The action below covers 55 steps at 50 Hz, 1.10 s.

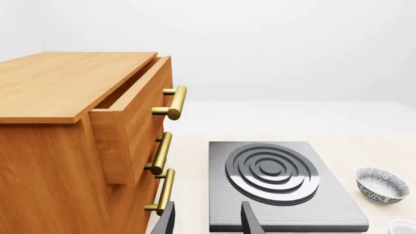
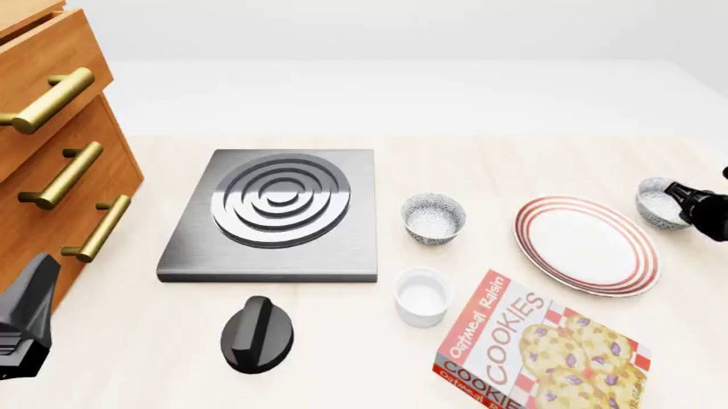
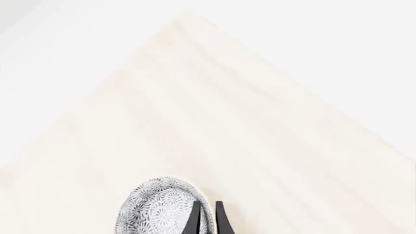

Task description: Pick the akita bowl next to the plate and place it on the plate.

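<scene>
My right gripper pinched rim of akita bowl, fingers nearly closed on it. Bowl sat on table just beside plate. Grasp step underway, I judged; next: lift, carry over plate. Left gripper open, idle.

This is a mock kitchen, rendered rather than real. A pale wood worktop carries a flat grey stove plate with a ringed burner, and a black control knob lies loose near it. Tableware sits around: a red-ringed plate, speckled bowls, a white ramekin and a box of cookies. A wooden drawer cabinet with brass handles stands on the left. Beyond the worktop everything is blank, featureless white.
</scene>
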Tool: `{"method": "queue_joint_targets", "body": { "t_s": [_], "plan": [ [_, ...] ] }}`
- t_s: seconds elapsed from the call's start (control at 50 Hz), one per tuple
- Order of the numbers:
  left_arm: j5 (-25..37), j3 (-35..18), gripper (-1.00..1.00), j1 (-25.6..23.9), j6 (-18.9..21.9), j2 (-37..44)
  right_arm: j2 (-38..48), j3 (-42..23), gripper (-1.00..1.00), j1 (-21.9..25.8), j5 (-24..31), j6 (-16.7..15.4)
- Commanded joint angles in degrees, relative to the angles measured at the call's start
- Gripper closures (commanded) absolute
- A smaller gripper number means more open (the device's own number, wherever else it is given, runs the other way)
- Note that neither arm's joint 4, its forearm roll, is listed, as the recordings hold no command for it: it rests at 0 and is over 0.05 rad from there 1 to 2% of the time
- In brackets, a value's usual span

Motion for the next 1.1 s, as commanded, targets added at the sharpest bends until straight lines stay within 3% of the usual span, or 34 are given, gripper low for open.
{"method": "queue_joint_targets", "body": {
  "t_s": [0.02, 1.1],
  "plan": [
    [0.0, 0.0, -1.00, 0.0, 0.0, 0.0, -1.6, 0.9, 1.00, 0.1, 0.5, 0.7],
    [0.0, 0.0, -1.00, 0.0, 0.0, 0.0, -16.7, 6.8, 1.00, 3.4, 5.5, 4.2]
  ]
}}
